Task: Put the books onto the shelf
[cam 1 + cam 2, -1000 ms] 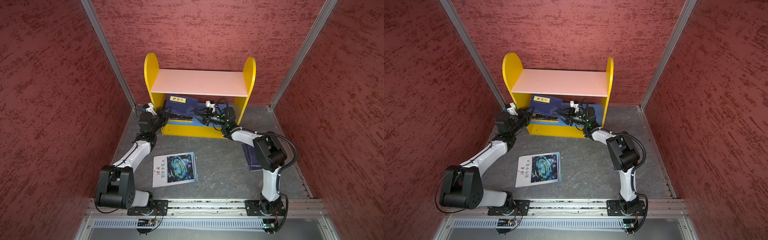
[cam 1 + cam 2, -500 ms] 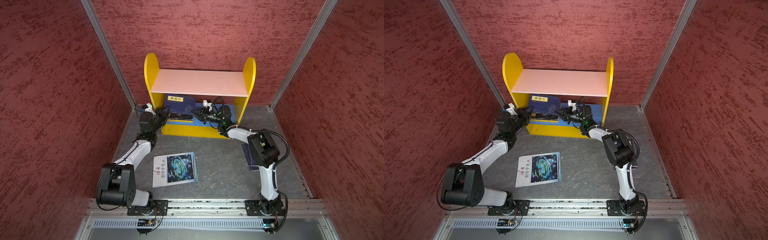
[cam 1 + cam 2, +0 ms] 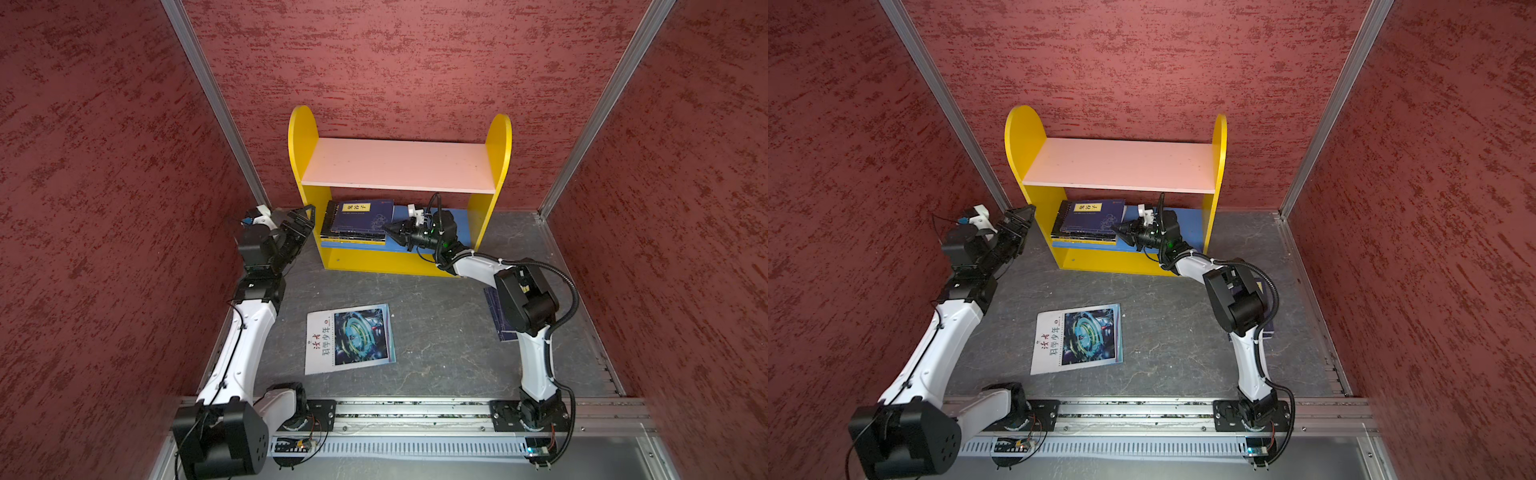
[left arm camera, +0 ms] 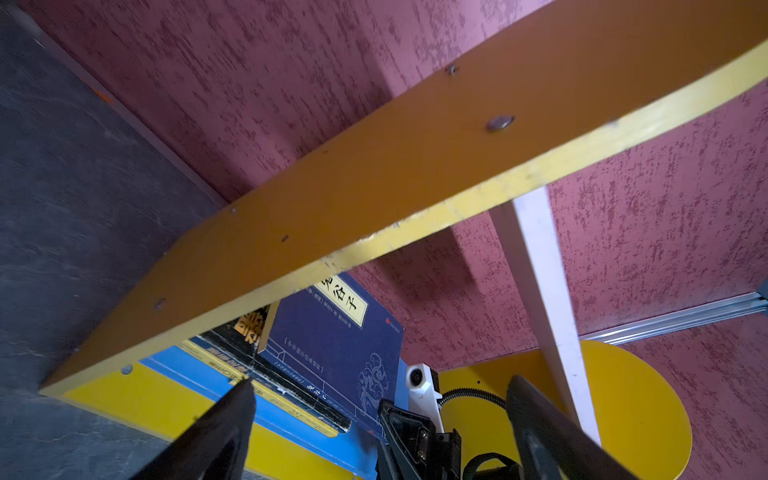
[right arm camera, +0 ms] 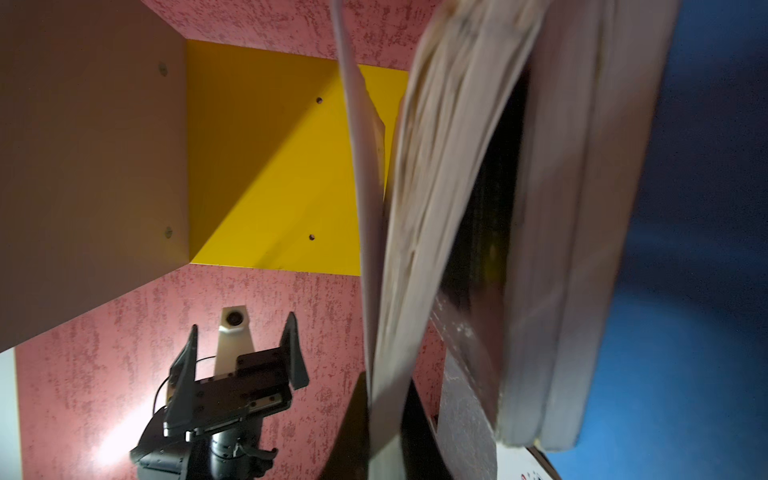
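Note:
The shelf (image 3: 399, 164) (image 3: 1119, 162) stands at the back wall. On its blue lower board lies a stack of books: a navy book (image 3: 359, 214) (image 3: 1090, 214) (image 4: 332, 332) on top, a black book (image 4: 249, 328) and a yellow book (image 3: 353, 240) beneath. My right gripper (image 3: 388, 228) (image 3: 1115, 227) (image 5: 386, 386) reaches in from the right and is shut on the navy book's thin cover edge. Outside the shelf's left side panel (image 4: 374, 174), my left gripper (image 3: 307, 217) (image 3: 1027, 216) (image 4: 380, 384) is open and empty. A white magazine (image 3: 351, 338) (image 3: 1079, 338) lies on the floor.
Another navy book (image 3: 496, 311) lies on the floor, partly under the right arm. Red walls close in on three sides, and the left gripper sits close to the left wall's corner post (image 3: 232, 137). The arms' base rail (image 3: 415, 409) runs along the front.
The left gripper has opened and drawn back outside the shelf's left panel. The tilted navy book has settled flat on the stack. The right gripper has shut on its right edge.

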### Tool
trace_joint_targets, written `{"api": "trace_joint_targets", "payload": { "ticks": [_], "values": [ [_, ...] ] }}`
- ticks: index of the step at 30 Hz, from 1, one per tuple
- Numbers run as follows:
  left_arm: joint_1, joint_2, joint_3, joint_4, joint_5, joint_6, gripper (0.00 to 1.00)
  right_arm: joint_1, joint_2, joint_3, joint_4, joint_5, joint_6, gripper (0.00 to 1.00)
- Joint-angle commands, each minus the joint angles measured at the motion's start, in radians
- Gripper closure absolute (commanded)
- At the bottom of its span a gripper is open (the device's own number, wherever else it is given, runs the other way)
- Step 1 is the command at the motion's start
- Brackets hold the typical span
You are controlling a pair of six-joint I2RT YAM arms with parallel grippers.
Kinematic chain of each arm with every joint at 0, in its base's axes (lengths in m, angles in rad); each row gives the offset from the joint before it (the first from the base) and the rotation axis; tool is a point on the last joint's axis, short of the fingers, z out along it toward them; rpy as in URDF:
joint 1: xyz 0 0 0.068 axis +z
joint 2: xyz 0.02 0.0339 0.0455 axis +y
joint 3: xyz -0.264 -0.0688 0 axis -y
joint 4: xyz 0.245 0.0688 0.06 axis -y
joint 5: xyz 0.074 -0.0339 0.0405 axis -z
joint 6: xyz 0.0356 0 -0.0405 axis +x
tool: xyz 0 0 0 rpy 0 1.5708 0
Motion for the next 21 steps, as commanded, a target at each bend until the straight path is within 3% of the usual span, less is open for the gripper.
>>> {"api": "trace_joint_targets", "payload": {
  "ticks": [1, 10, 15, 21],
  "values": [
    [0.074, 0.002, -0.02, -0.113, 0.062, 0.071, 0.04, 0.018, -0.042, 0.1, -0.087, 0.013, -0.129, 0.96],
    [0.119, 0.021, -0.04, -0.093, 0.097, 0.225, 0.01, 0.037, 0.005, 0.221, -0.239, 0.015, -0.235, 0.94],
    [0.122, 0.055, -0.046, -0.063, 0.125, 0.245, 0.01, 0.057, 0.047, 0.31, -0.358, 0.055, -0.342, 0.94],
    [0.119, 0.119, -0.041, -0.059, 0.21, 0.257, 0.01, 0.065, 0.08, 0.371, -0.38, 0.063, -0.374, 0.94]
  ]
}}
